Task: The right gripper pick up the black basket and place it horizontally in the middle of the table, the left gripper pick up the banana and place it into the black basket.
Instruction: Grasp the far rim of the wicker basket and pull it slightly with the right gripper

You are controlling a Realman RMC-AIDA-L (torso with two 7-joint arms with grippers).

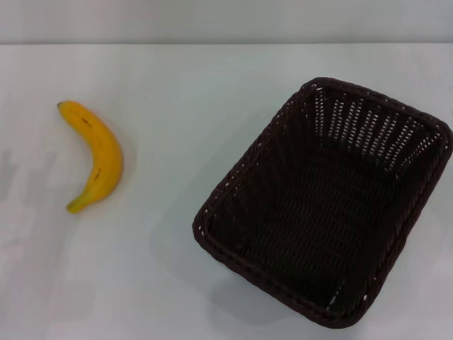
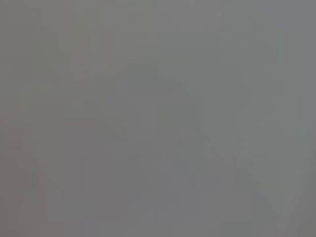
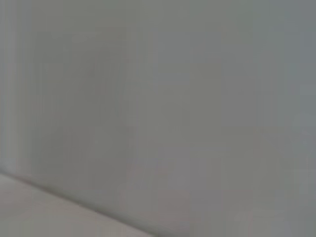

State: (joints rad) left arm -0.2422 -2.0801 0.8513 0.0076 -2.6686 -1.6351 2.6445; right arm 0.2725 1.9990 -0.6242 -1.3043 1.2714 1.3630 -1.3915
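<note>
The black basket [image 1: 325, 202] sits on the right side of the white table [image 1: 184, 85], turned at an angle, open side up and empty. The yellow banana [image 1: 97, 154] lies on the table at the left, curved, well apart from the basket. Neither the left gripper nor the right gripper shows in the head view. Both wrist views show only a plain grey surface, with no fingers, basket or banana.
The table's far edge [image 1: 226, 44] meets a grey wall at the top of the head view. Bare white tabletop lies between the banana and the basket.
</note>
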